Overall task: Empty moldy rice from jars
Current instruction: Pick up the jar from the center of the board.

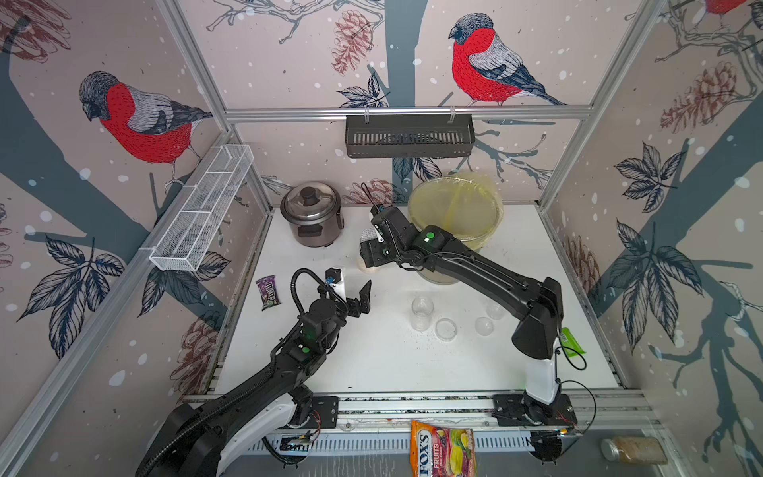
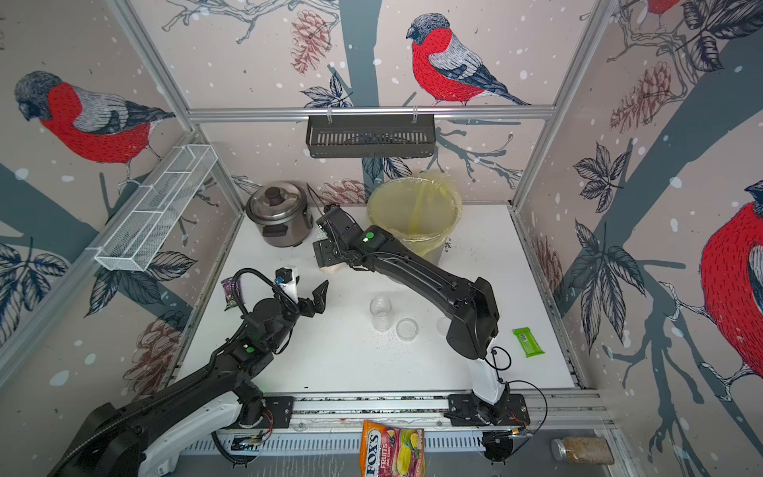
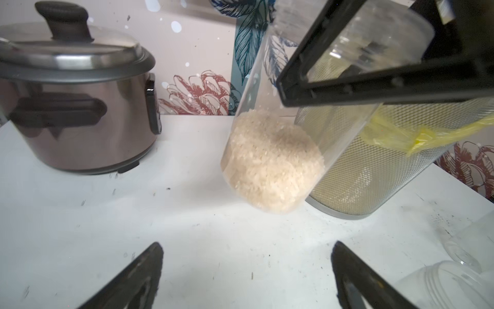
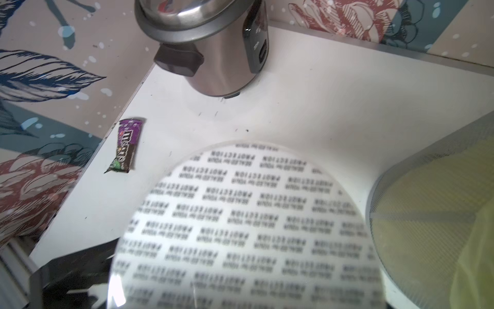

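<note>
White worktop (image 1: 371, 363) with lined bin (image 3: 374, 182) at rear. Left hand (image 3: 247, 248), open and empty, points toward the wide jar (image 3: 267, 120) gripped by the right hand (image 1: 370, 254) just beside the bin: long axis tilted, sealed mouth uppermost, moldy rice (image 3: 272, 171) settled in its base.

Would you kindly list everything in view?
rice cooker: one, silver, back left
bin: one, yellow-lined, back of table
wide jar: one, clear, white-sealed, tilted beside bin
rice: one clump, beige, in wide jar
narrow jar: one, clear, centre
clear round pieces: three, beside narrow jar
chocolate packet: one, purple, table's left edge
snack packet: one, green, table's right edge
sweets bag: one, orange, by front rail
capped jar: one, brown, front right
wire shelf: one, white, left wall
slotted shelf: one, black, back rail
left gripper: one, black, open
right gripper: one, black, shut on wide jar
</note>
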